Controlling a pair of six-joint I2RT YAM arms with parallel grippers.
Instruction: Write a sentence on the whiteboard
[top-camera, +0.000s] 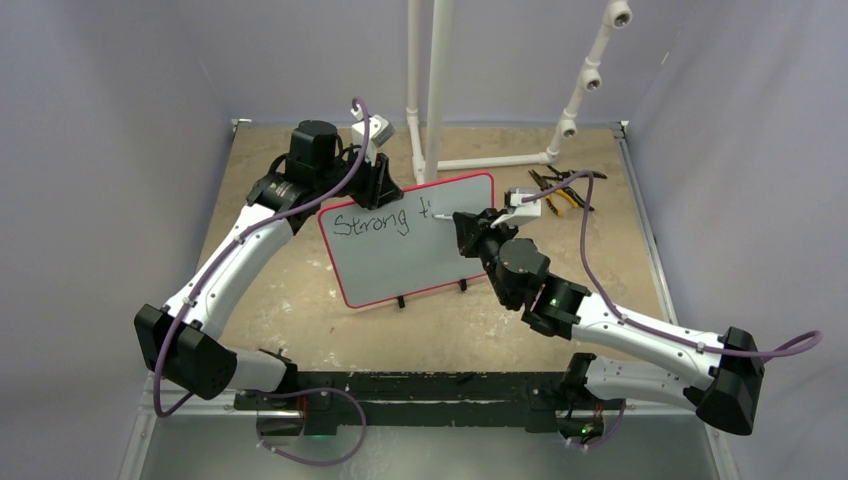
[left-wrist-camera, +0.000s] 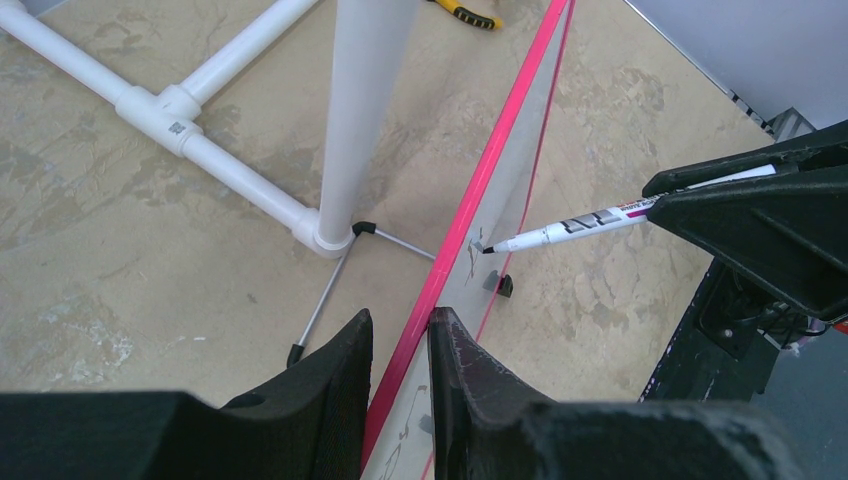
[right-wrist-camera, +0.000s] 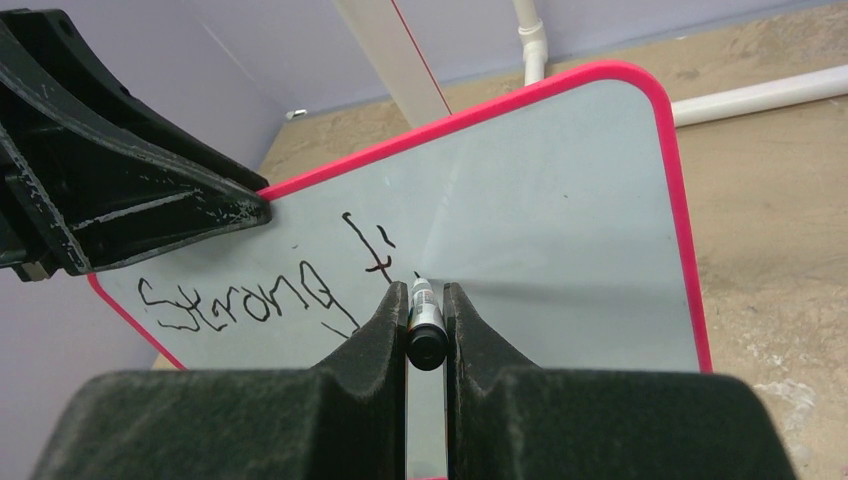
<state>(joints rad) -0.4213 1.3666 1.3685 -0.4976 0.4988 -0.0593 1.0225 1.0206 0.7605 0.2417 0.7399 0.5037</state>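
Observation:
The whiteboard (top-camera: 400, 260) stands tilted on its two black feet mid-table, red-bordered, also in the right wrist view (right-wrist-camera: 560, 200) and edge-on in the left wrist view (left-wrist-camera: 470, 215). The sentence (top-camera: 372, 222) so reads "Strong t" in black, seen too in the right wrist view (right-wrist-camera: 250, 300). My left gripper (left-wrist-camera: 400, 325) is shut on the board's top left edge, in the top view (top-camera: 380, 185). My right gripper (right-wrist-camera: 425, 295) is shut on a marker (right-wrist-camera: 424, 320), white with a black tip (left-wrist-camera: 570, 228), whose tip touches the board just right of the "t".
A white PVC pipe frame (top-camera: 430, 90) stands behind the board, its base pipes (left-wrist-camera: 200, 140) on the tan tabletop. Yellow-handled pliers (top-camera: 560, 190) lie at the back right. The board's thin wire stand (left-wrist-camera: 325, 290) reaches back towards the pipe.

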